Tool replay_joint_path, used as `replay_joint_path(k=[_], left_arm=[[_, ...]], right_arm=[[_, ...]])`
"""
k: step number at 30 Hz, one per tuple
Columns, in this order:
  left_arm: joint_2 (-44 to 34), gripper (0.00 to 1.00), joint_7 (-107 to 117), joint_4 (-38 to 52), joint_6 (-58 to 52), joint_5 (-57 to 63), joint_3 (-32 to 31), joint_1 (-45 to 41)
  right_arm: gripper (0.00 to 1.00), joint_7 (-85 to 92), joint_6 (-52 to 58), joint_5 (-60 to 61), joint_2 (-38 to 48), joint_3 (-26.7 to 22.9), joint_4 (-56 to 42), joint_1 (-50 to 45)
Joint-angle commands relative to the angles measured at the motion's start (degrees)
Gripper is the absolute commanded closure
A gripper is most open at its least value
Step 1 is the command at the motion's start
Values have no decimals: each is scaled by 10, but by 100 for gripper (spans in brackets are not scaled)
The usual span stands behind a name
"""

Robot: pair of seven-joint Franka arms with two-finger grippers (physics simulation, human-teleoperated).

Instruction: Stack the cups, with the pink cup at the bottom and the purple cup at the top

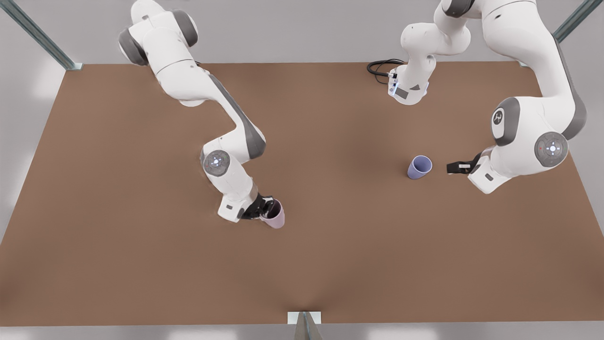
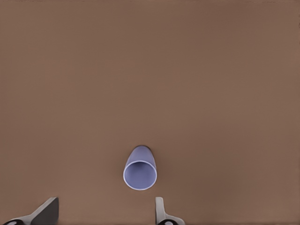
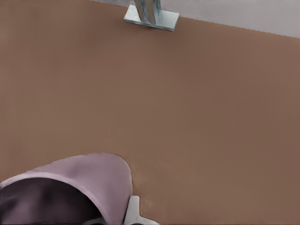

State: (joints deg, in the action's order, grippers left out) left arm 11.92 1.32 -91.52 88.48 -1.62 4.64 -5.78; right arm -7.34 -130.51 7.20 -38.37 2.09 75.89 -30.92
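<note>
The pink cup (image 1: 276,218) stands left of centre in the front view, about midway between the table's front and back. My right gripper (image 1: 267,208) is at its rim, shut on the cup wall. In the right wrist view the pink cup (image 3: 89,180) is very close, with one finger (image 3: 133,212) pressed against its outside; the other finger is hidden in the dark inside. The purple cup (image 1: 419,167) stands upright on the front view's right. My left gripper (image 1: 454,167) hovers just beside it, open. The purple cup (image 2: 139,169) lies ahead of the spread fingers (image 2: 161,213), not between them.
The brown table (image 1: 330,264) carries nothing else. A metal post foot (image 3: 151,18) sits at the table's front edge. A black cable (image 1: 380,68) loops at the back beside an arm's base.
</note>
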Motion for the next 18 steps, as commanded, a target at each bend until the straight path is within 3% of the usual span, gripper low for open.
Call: replay_joint_path(k=[1,4,7,11,14,15,18], left_arm=[[-10,0,-4,-17,42,-1,2,0],[-98,0,-7,-204,200,-1,2,-3],[-128,0,-1,-344,371,-2,1,-17],[-138,0,-7,-456,493,-16,1,-17],[-132,0,-7,-473,495,-16,1,-17],[-128,0,-7,-481,496,-16,1,-17],[-124,0,-7,-506,515,-16,2,-17]], right_arm=[[79,-434,175,-37,-64,1,-116,-47],[79,-567,177,-38,-195,-7,-245,-133],[79,-585,177,-39,-217,-23,-246,-170],[79,-603,167,-39,-238,-31,-247,-178],[79,-604,159,-39,-239,-30,-246,-183],[76,-604,155,-39,-239,-31,-244,-183],[42,-604,155,-38,-238,-31,-244,-183]])
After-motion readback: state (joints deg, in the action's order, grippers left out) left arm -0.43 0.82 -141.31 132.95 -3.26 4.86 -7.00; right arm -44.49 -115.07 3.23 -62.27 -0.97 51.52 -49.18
